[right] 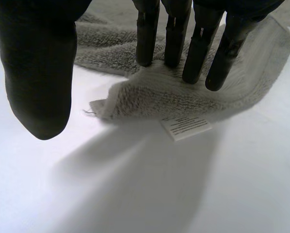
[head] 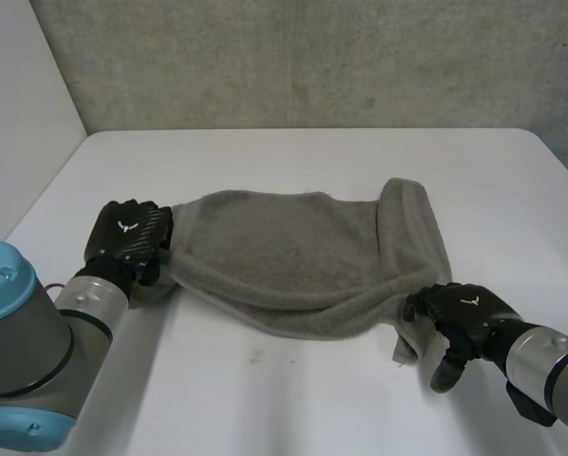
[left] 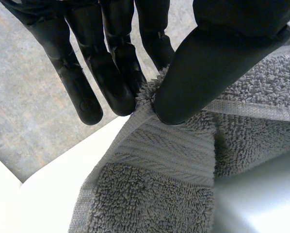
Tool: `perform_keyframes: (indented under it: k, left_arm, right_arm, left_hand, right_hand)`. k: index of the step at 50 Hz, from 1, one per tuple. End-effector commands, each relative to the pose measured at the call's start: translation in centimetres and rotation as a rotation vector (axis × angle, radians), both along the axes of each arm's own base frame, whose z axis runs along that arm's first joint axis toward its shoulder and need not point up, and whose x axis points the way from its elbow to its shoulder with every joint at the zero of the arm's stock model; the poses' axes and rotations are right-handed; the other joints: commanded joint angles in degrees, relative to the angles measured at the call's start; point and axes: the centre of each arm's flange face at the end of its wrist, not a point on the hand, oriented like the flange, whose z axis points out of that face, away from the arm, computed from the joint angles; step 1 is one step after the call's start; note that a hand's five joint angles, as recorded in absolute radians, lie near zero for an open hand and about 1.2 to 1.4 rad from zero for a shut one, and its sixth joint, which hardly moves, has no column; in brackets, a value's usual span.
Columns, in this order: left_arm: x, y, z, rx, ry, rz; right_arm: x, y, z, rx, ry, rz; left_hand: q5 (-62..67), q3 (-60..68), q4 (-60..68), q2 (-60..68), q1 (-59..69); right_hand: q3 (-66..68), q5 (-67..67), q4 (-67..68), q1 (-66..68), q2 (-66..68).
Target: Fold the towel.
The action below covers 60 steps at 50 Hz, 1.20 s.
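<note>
My matte black left hand point(head: 127, 233) has a faint woven sheen across its boxy back and a small white winged emblem point(head: 124, 226) there. My black right hand point(head: 464, 309) bears the same white mark. My fingers point(left: 89, 92) are slim, dark and round-tipped, with tiny recessed screws along them. The thumb point(left: 203, 73) is far thicker and smooth. A silvery-grey cylindrical wrist point(head: 94, 299) sits behind each hand. My left arm point(head: 32, 347) swells into a broad grey joint with a glossy light-blue cap point(head: 1, 275).

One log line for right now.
left hand: pinches towel edge | right hand: open over towel corner | table: towel rumpled
</note>
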Motion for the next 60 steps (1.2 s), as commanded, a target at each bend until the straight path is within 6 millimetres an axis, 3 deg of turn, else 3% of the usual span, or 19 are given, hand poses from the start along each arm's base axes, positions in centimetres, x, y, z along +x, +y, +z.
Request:
perform_keyframes:
  k: [1, 21, 44, 60]
  left_arm:
    - [0.0, -0.1, 0.0, -0.002, 0.001, 0.001]
    - [0.0, 0.0, -0.4, 0.009, -0.003, 0.001]
    - [0.1, 0.3, -0.5, 0.014, -0.007, -0.002]
    - [0.0, 0.7, -0.8, 0.024, -0.011, -0.01]
  right_arm:
    - [0.5, -1.3, -1.4, -0.042, -0.037, -0.027]
    - [2.0, -3.2, -2.3, -0.016, -0.099, -0.107]
    - [2.8, -3.1, -0.6, -0.007, -0.168, -0.124]
    - [3.8, -2.5, -3.4, 0.022, -0.094, -0.142]
  left_hand:
    - [11.1, 10.3, 10.2, 10.2, 11.8]
    - [11.1, 10.3, 10.2, 10.2, 11.8]
    - [11.1, 10.3, 10.2, 10.2, 11.8]
    - [11.1, 10.3, 10.2, 10.2, 11.8]
  right_hand:
    - [-0.9, 1.2, -0.7, -0.9, -1.2]
    - [4.4, 6.4, 4.5, 4.3, 4.0]
    - [5.0, 7.1, 5.2, 5.0, 4.7]
    - [7.9, 10.0, 8.1, 7.8, 7.5]
